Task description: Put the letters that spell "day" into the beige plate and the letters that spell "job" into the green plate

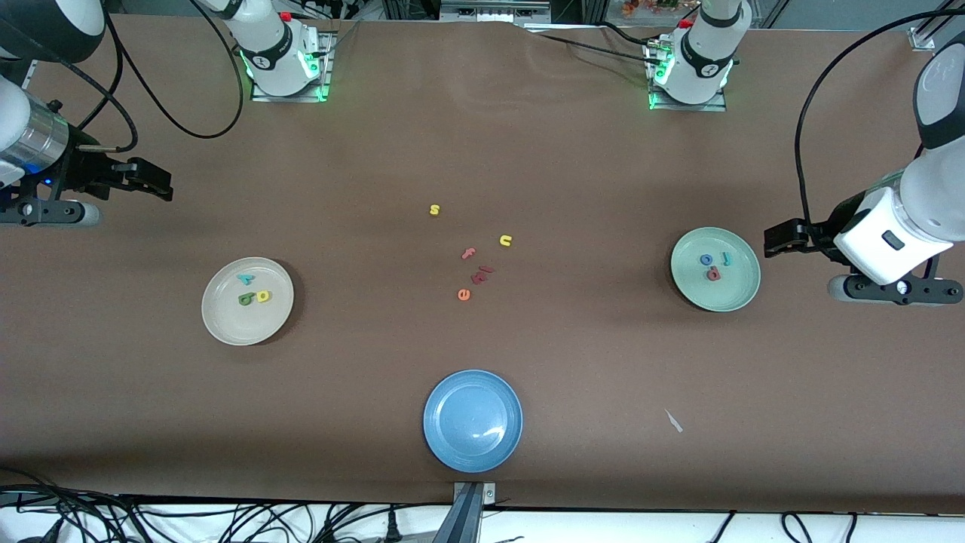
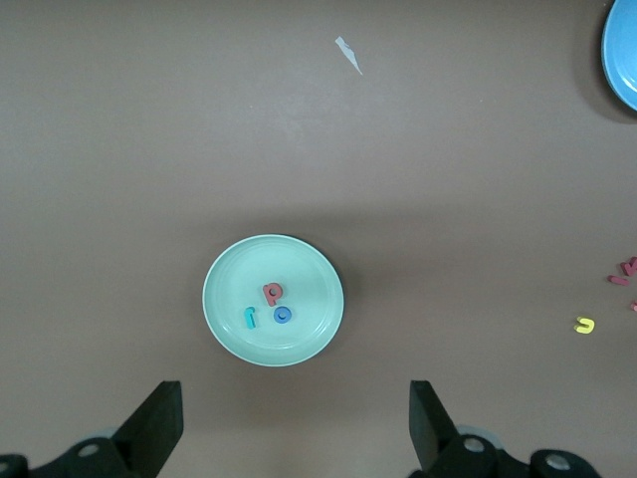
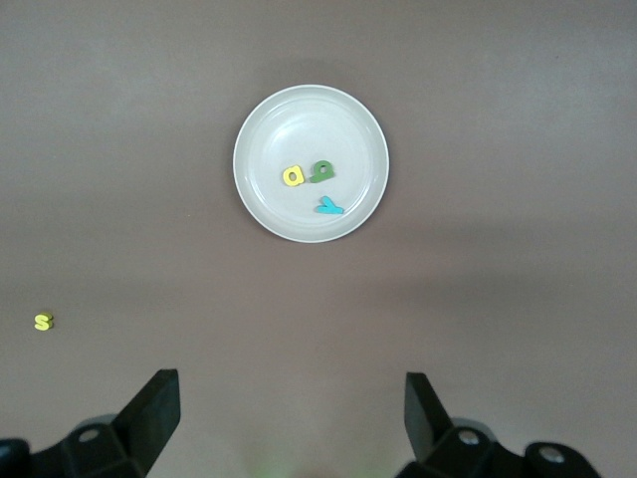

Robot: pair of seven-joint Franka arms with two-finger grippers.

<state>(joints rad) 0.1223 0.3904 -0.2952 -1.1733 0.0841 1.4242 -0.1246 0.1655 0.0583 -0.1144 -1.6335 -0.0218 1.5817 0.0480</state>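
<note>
In the beige plate (image 1: pixel 226 320) toward the right arm's end sit the green "d" (image 1: pixel 246 299), yellow "a" (image 1: pixel 262 296) and teal "y" (image 1: pixel 245 278), while the green plate (image 1: pixel 735 298) has the "j" (image 1: pixel 727 258), "o" (image 1: pixel 706 259) and "b" (image 1: pixel 713 274). Both arms just wait up off the table, left gripper (image 1: pixel 769 241) beside the green plate and right gripper (image 1: pixel 167 186) out at its own end, jaws spread wide and holding nothing.

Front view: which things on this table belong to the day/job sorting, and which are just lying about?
Belong:
beige plate, holding green d, yellow a, teal y
green plate, holding blue o, teal j, pink b

Lying about:
blue plate
yellow s
yellow u
pink f
orange e
</note>
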